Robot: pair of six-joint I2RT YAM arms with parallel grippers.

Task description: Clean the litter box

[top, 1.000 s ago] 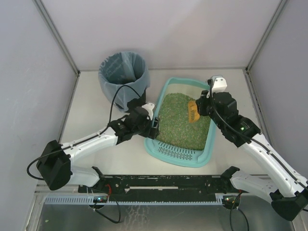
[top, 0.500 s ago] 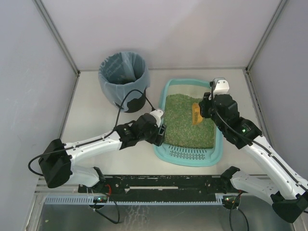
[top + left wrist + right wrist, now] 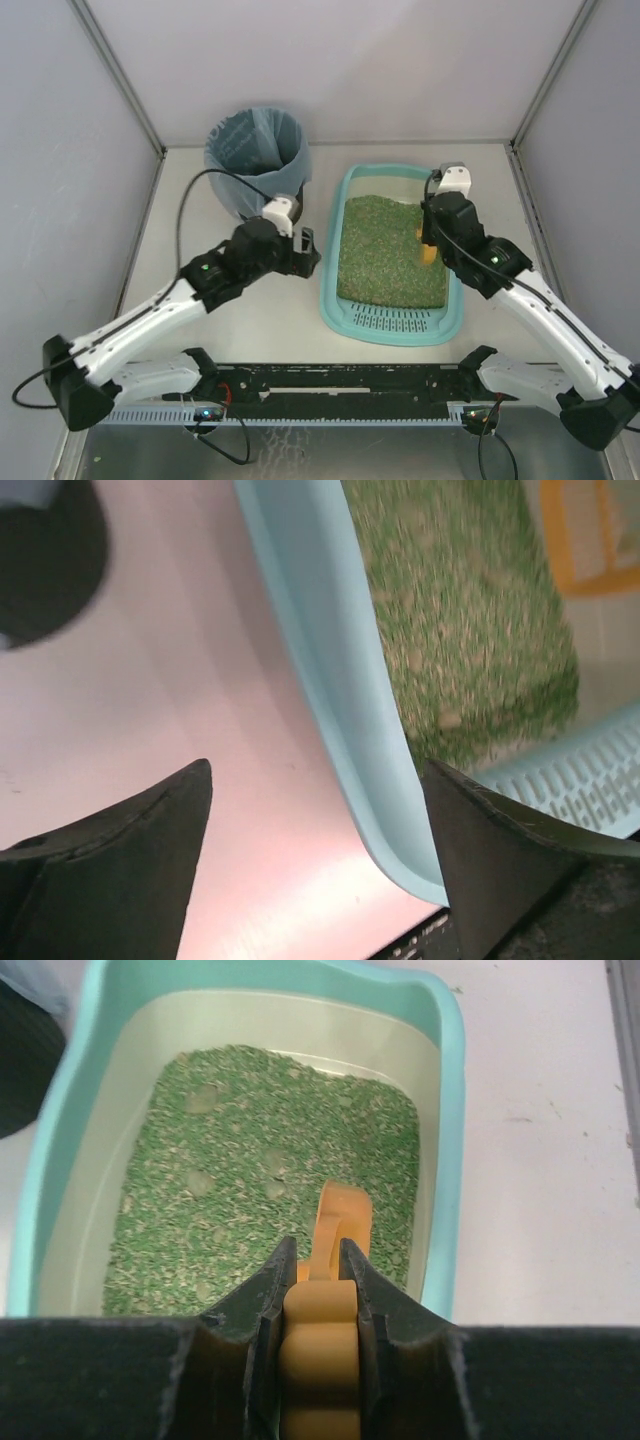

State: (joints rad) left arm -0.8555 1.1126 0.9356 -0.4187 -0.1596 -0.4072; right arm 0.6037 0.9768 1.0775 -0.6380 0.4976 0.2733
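Note:
The light-teal litter box (image 3: 331, 230) lies right of centre, its green litter (image 3: 385, 255) spread inside and its slotted grille (image 3: 388, 317) at the near end. My right gripper (image 3: 430, 243) is over the box's right side, shut on the handle of the orange scoop (image 3: 320, 1350). The scoop's head (image 3: 342, 1218) is held above the litter (image 3: 250, 1180) near the right wall (image 3: 450, 1140). My left gripper (image 3: 306, 250) is open and empty just left of the box. In the left wrist view (image 3: 318, 768) the box's rim (image 3: 330, 650) runs between the fingers, close to the right finger (image 3: 520, 870).
A round black bin lined with a blue bag (image 3: 257, 160) stands at the back left, close behind the left gripper; it also shows in the left wrist view (image 3: 45, 570). Grey walls enclose the table on three sides. A black rail (image 3: 340, 380) runs along the near edge.
The litter box slid right and turned straight with the left gripper against its left rim. The left gripper then drew back left, off the box. The right gripper carried the scoop a little to the right.

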